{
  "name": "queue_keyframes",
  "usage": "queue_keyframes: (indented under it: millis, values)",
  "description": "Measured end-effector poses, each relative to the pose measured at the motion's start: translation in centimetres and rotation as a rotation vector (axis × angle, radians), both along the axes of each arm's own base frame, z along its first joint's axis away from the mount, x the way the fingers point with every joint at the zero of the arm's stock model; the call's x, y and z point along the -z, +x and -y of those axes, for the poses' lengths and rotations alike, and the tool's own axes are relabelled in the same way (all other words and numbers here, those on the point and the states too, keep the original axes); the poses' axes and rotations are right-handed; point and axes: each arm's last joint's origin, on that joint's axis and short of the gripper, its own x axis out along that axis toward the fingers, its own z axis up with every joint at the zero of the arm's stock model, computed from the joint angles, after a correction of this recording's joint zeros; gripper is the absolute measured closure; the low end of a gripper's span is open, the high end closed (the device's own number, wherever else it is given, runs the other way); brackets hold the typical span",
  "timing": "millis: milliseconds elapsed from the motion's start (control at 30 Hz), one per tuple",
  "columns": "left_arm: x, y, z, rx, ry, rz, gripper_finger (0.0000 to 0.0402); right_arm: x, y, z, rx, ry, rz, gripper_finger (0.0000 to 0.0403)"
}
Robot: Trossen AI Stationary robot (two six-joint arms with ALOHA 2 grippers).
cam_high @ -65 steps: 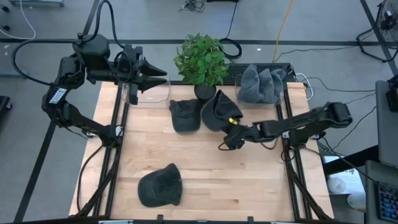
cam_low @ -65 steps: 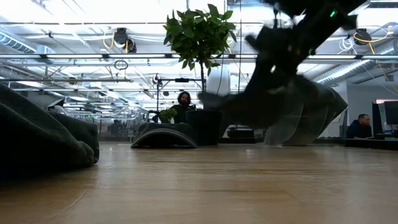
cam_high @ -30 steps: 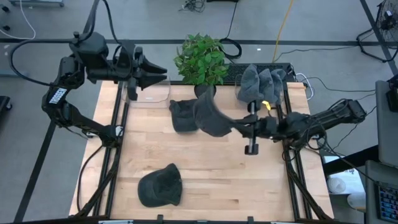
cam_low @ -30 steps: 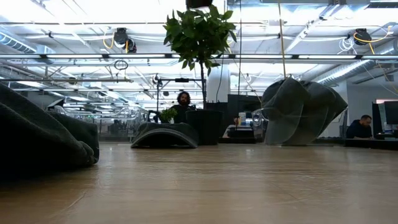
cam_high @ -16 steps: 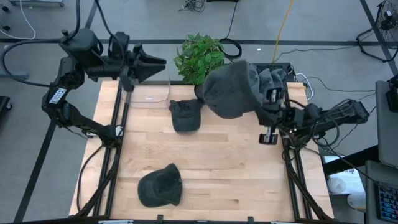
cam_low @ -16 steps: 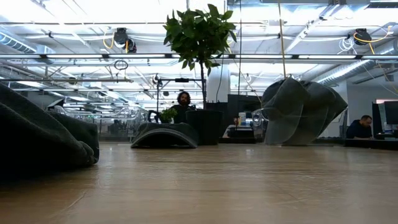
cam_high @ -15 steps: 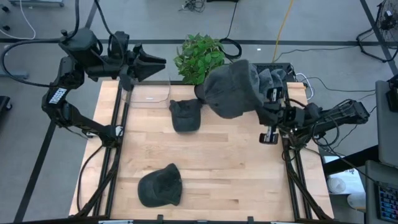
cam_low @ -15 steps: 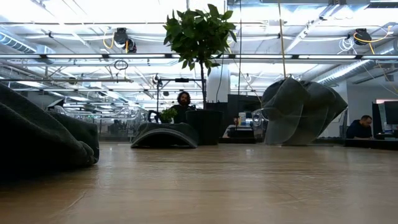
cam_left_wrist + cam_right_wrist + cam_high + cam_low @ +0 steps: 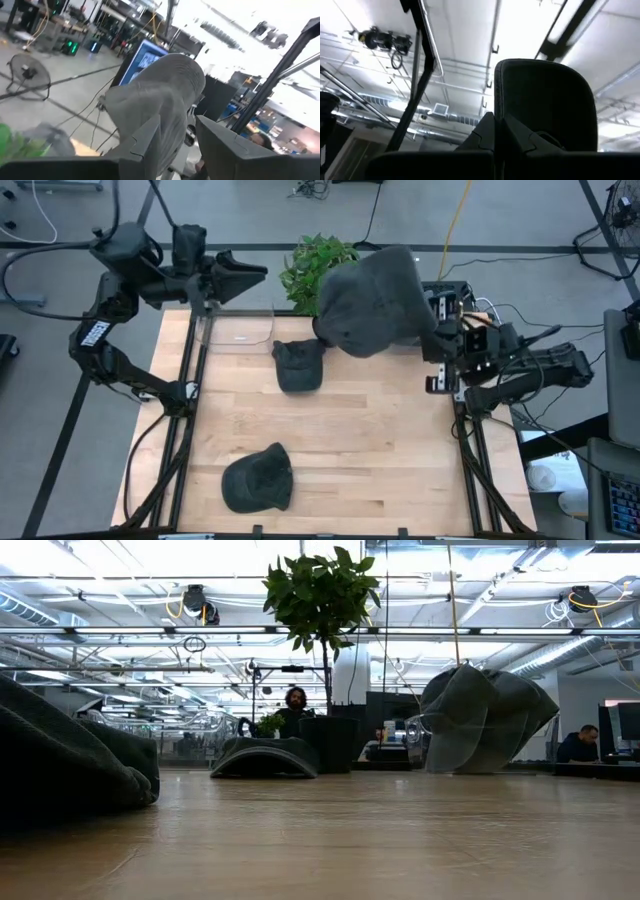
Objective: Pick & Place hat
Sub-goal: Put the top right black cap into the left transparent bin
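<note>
My right gripper (image 9: 428,340) is raised high by the table's far right corner and is shut on a dark grey hat (image 9: 372,302). The hat hides the hat pile (image 9: 486,720) below it in the high view. In the right wrist view the hat (image 9: 545,97) stands above my fingers against the ceiling. My left gripper (image 9: 246,276) hovers open above the far left corner, pointing right. In the left wrist view it (image 9: 176,145) faces the lifted hat (image 9: 162,100). A second hat (image 9: 298,364) lies flat mid-table, and a third (image 9: 258,479) lies near the near edge. My right gripper pinches the hat's edge (image 9: 520,127) between its two fingers. The fingers come from the table's right side and slant upward. The hat is lifted clear of the table and spreads from the fingers toward the plant. The hat hides the contact in the high view.
A potted plant (image 9: 320,268) stands at the far edge next to the lifted hat. A clear tray (image 9: 240,330) sits under my left gripper. Bare wood (image 9: 370,450) lies between the hats. In the low view, people (image 9: 295,705) sit in the room beyond the table.
My right gripper has risen and swung toward the far right corner, tipping upward. It has kept its hold on the hat throughout. The hat has gone from low over the table's middle to high over the pile. My left gripper has lifted slightly.
</note>
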Motion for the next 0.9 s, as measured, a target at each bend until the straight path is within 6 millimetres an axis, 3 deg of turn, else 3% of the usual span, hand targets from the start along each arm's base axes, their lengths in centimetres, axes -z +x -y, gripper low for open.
queue_keyframes:
  millis: [300,567,900]
  values:
    - [-1.4,-0.4,0.3,0.076,0.045,0.142,0.0270,-3.9,2.4,0.9,0.018,-0.059,0.069,0.0402]
    - [-1.5,-0.4,0.3,0.073,0.060,0.149,0.0265,-7.0,4.7,1.7,-0.050,-0.108,0.129,0.0402]
    - [-1.3,-0.5,0.0,0.110,0.057,0.132,0.0168,-9.5,6.5,2.2,-0.055,-0.151,0.198,0.0403]
